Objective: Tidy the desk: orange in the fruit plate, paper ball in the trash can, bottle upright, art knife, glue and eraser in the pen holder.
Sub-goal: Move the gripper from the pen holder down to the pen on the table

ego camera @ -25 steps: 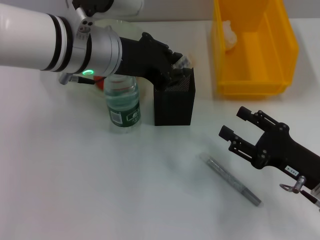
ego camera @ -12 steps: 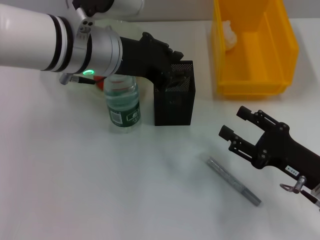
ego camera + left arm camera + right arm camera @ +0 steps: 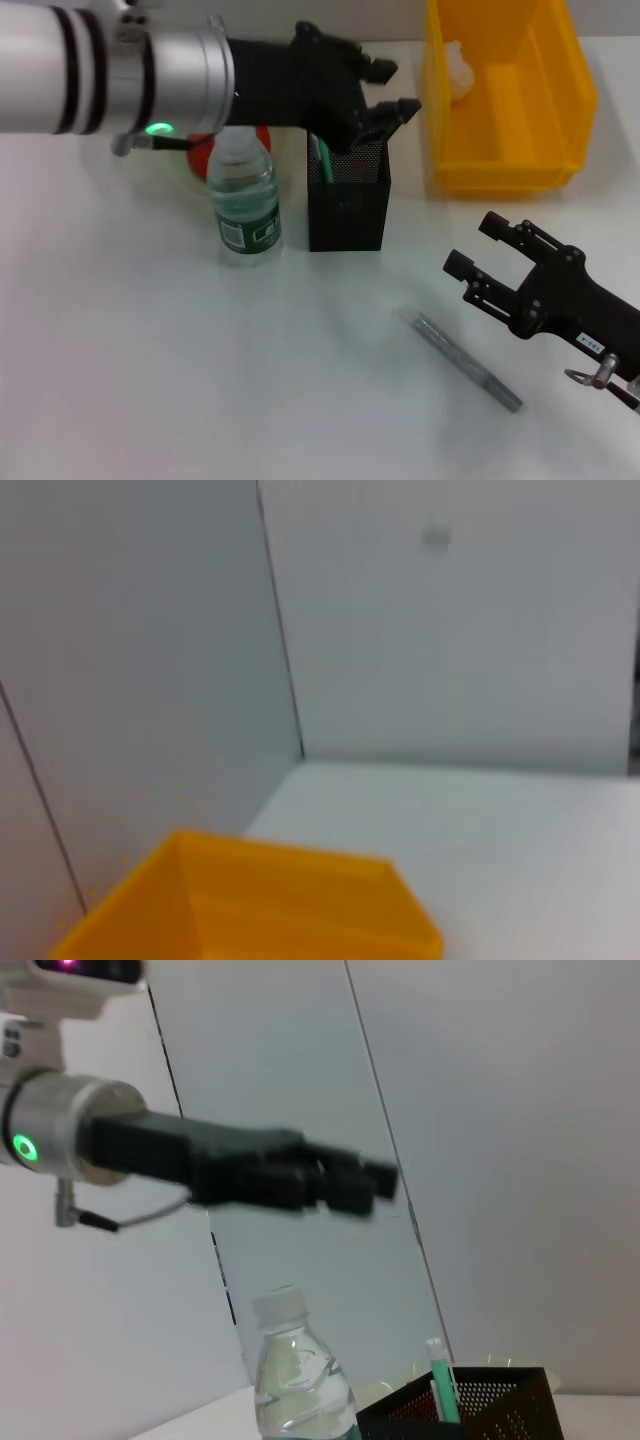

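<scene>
Head view: the left gripper [image 3: 385, 90] is seen released and empty above the pen holder [image 3: 348, 205], where a green item [image 3: 322, 160] stands. The grey art knife [image 3: 462, 360] lies on the desk, near the right gripper [image 3: 470, 255], whose jaws are spread. It should be grasped at mid-length, probably. The orange is mostly hidden behind the upright bottle [image 3: 243, 205].

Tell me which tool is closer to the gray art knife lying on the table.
Right. The right tool hangs open just beside the gray art knife, toward the robot's right. The left tool is open far off, above the pen holder.
</scene>
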`<action>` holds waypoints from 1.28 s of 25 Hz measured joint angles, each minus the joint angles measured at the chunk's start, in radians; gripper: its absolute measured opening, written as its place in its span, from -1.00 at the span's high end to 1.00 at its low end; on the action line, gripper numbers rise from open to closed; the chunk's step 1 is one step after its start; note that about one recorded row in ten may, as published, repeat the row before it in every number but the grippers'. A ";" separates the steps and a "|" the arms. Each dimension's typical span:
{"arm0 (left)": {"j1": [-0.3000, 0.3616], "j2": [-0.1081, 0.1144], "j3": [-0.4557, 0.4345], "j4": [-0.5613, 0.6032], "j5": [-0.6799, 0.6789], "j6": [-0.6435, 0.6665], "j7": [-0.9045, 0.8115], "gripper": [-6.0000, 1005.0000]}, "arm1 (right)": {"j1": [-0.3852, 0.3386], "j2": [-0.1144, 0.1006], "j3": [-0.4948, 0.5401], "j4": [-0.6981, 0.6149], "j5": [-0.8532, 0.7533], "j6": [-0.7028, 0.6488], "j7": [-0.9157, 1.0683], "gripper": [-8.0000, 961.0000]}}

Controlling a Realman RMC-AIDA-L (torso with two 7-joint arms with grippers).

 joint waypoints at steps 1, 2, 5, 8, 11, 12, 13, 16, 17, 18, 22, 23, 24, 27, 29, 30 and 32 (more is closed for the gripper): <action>0.015 0.000 -0.007 0.012 -0.033 0.001 0.024 0.22 | 0.000 0.000 0.000 0.000 0.000 -0.001 0.000 -0.52; 0.028 0.000 -0.015 0.021 -0.072 0.003 0.046 0.22 | 0.000 0.000 0.000 0.000 0.000 -0.001 0.000 -0.52; 0.070 0.002 -0.062 0.016 -0.224 0.018 0.139 0.22 | -0.001 0.000 0.000 0.000 0.001 -0.003 0.000 -0.52; 0.088 0.002 -0.088 -0.007 -0.299 0.019 0.172 0.20 | -0.001 0.000 0.000 0.000 0.001 -0.003 0.000 -0.52; 0.102 0.002 -0.113 -0.046 -0.346 0.021 0.188 0.16 | -0.001 0.001 0.000 0.000 0.001 -0.003 0.000 -0.52; 0.104 0.002 -0.121 -0.060 -0.351 0.025 0.191 0.15 | -0.001 0.001 0.000 0.000 0.001 -0.003 0.000 -0.52; 0.105 0.002 -0.126 -0.074 -0.357 0.032 0.199 0.08 | -0.001 0.001 0.000 0.000 0.001 -0.003 0.000 -0.52; 0.107 0.002 -0.144 -0.139 -0.415 0.075 0.271 -0.12 | -0.001 0.001 0.000 0.000 0.001 -0.007 0.000 -0.52; 0.107 0.002 -0.148 -0.158 -0.438 0.089 0.295 -0.19 | -0.001 0.001 0.000 0.000 0.001 -0.009 0.000 -0.52; 0.107 0.002 -0.152 -0.186 -0.472 0.104 0.331 -0.26 | -0.001 0.001 0.000 0.000 0.001 -0.012 0.001 -0.52; 0.107 0.002 -0.160 -0.304 -0.574 0.156 0.433 -0.53 | -0.002 0.000 0.000 -0.004 0.001 -0.012 0.032 -0.52; 0.106 0.002 -0.162 -0.330 -0.584 0.166 0.442 -0.60 | -0.002 -0.001 0.000 -0.008 0.001 -0.013 0.046 -0.52; 0.101 0.002 -0.167 -0.382 -0.602 0.188 0.468 -0.60 | -0.003 -0.003 0.000 -0.027 0.001 -0.016 0.079 -0.52; 0.097 0.002 -0.173 -0.434 -0.613 0.218 0.508 -0.59 | -0.013 -0.008 0.000 -0.072 -0.001 -0.031 0.132 -0.52; 0.099 0.002 -0.185 -0.508 -0.620 0.269 0.571 -0.59 | -0.035 -0.015 -0.001 -0.141 -0.005 -0.052 0.210 -0.52; 0.099 0.002 -0.185 -0.508 -0.620 0.269 0.571 -0.59 | -0.046 -0.018 -0.003 -0.183 -0.007 -0.060 0.258 -0.52; 0.107 0.002 -0.225 -0.584 -0.639 0.335 0.657 -0.59 | -0.071 -0.024 -0.005 -0.274 -0.019 -0.071 0.359 -0.52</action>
